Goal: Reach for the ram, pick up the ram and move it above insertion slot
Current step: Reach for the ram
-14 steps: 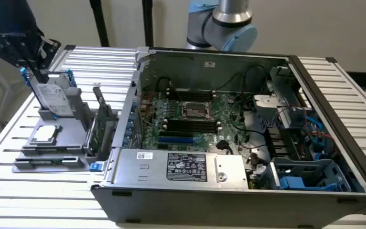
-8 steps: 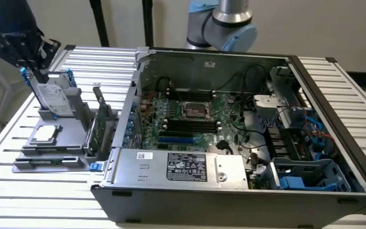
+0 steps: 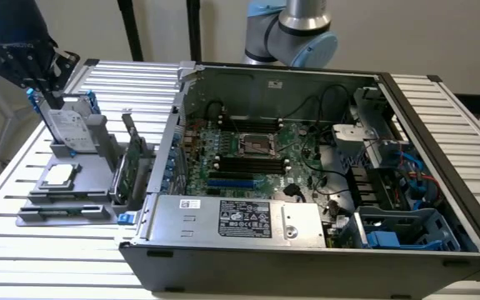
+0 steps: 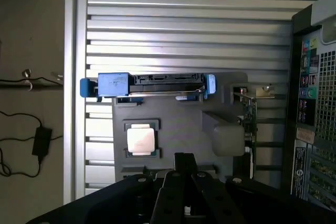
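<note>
1. Found the claw (image 3: 57, 105) at the exterior view's far left, apparently pressed together on nothing, just above the upright hard drive (image 3: 69, 128).
2. Placed the ram (image 3: 63, 213), as far as could be judged, edgewise in the near slot of the gray fixture (image 3: 94, 181). It was camera-side of the claw, past the processor (image 3: 60, 176), with its long axis across the view.
3. Noted the expansion card (image 3: 132, 165) beside it, then the open computer case (image 3: 307, 269), all on the slatted table (image 3: 57, 262).

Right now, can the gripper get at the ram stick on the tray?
Probably yes. In the exterior view the gripper hangs over the far end of the tray, near the upright hard drive. The ram stick seems to lie in the tray's near slot with nothing above it, so the way looks free.
</note>
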Available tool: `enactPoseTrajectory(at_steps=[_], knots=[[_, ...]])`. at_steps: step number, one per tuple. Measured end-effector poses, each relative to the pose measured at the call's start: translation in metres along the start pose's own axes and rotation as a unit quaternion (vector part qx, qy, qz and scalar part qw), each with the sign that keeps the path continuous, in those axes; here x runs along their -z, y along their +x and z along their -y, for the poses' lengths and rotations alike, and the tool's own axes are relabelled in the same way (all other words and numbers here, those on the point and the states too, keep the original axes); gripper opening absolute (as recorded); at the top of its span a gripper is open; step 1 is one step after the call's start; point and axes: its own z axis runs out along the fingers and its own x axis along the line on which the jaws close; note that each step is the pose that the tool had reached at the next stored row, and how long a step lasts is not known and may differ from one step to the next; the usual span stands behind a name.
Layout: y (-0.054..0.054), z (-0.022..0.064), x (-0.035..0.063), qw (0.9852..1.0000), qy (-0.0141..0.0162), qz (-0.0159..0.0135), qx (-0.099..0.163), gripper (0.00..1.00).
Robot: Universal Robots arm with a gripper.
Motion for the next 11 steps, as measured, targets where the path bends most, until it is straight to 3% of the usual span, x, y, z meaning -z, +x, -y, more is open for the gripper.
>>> enactPoseTrajectory(at_steps=[3,11], knots=[[0.0,0.0053,0.0002,1.0,0.0,0.0,0.0,0.11],[0.001,0.0405,0.0015,1.0,0.0,0.0,0.0,0.11]])
